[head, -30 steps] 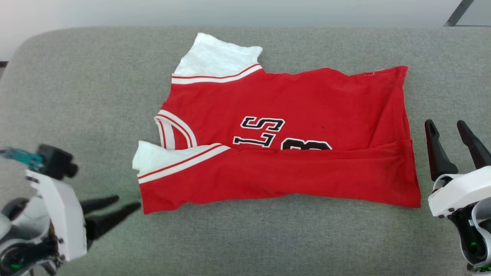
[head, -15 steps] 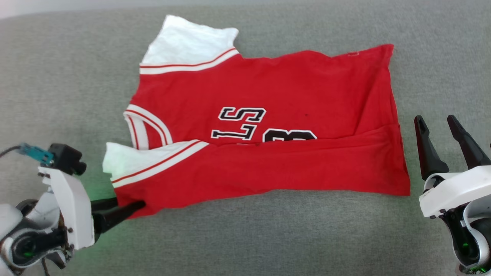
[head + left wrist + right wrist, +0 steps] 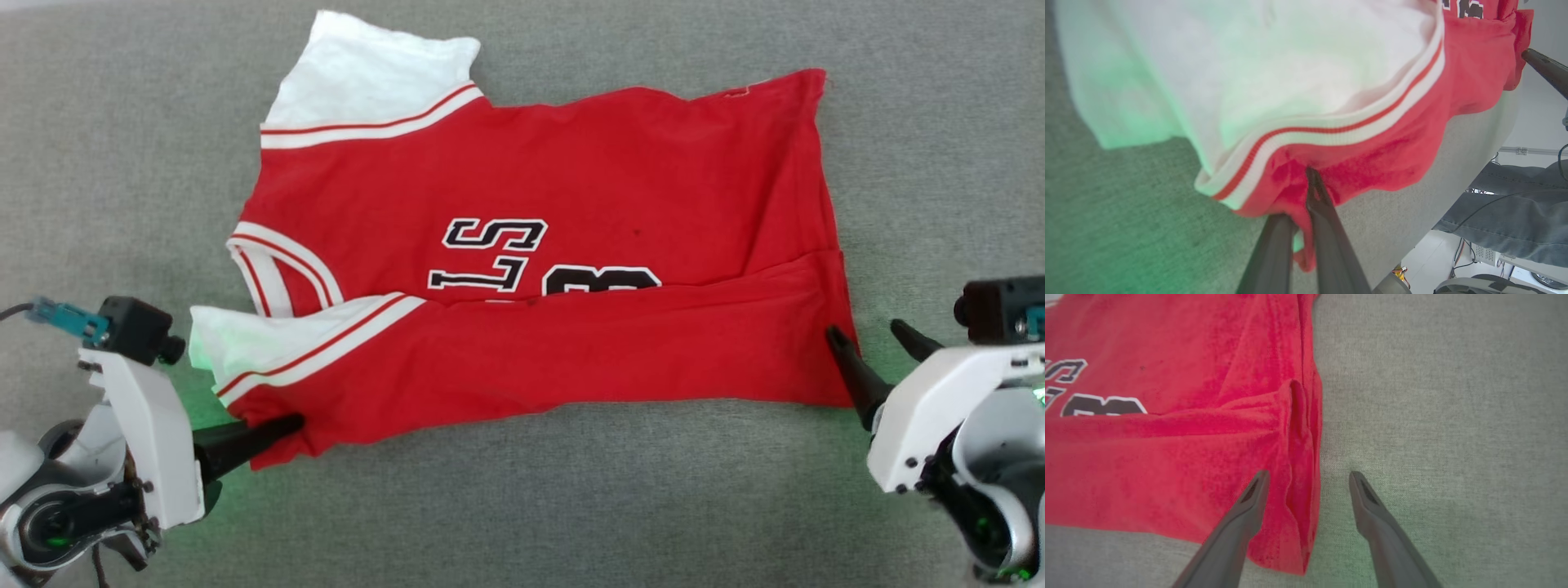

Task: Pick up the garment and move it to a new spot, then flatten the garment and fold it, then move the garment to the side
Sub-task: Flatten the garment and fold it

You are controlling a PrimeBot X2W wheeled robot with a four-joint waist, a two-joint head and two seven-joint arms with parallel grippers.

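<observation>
The garment (image 3: 571,212), a red T-shirt with white sleeves and black lettering, lies spread on the grey cushion, collar to the left. Its near long edge is folded up over the lower part of the lettering. My left gripper (image 3: 286,425) is shut on the near left corner, just below the striped sleeve trim. In the left wrist view its fingers (image 3: 1327,228) pinch red cloth (image 3: 1372,163). My right gripper (image 3: 865,331) is open at the near right hem corner. In the right wrist view it (image 3: 1308,475) straddles the hem edge (image 3: 1298,437), one finger over the cloth and one over the cushion.
The grey cushion (image 3: 522,506) stretches wide around the shirt, with bare fabric along the front and both sides. The left wrist view shows the cushion's front edge (image 3: 1474,163) and, beyond it, a person's leg in jeans (image 3: 1502,220) with cables on the floor.
The head camera has tilted, shifting the whole picture. My left gripper reached the near left corner and shut on it. My right gripper turned inward and came to the right hem corner.
</observation>
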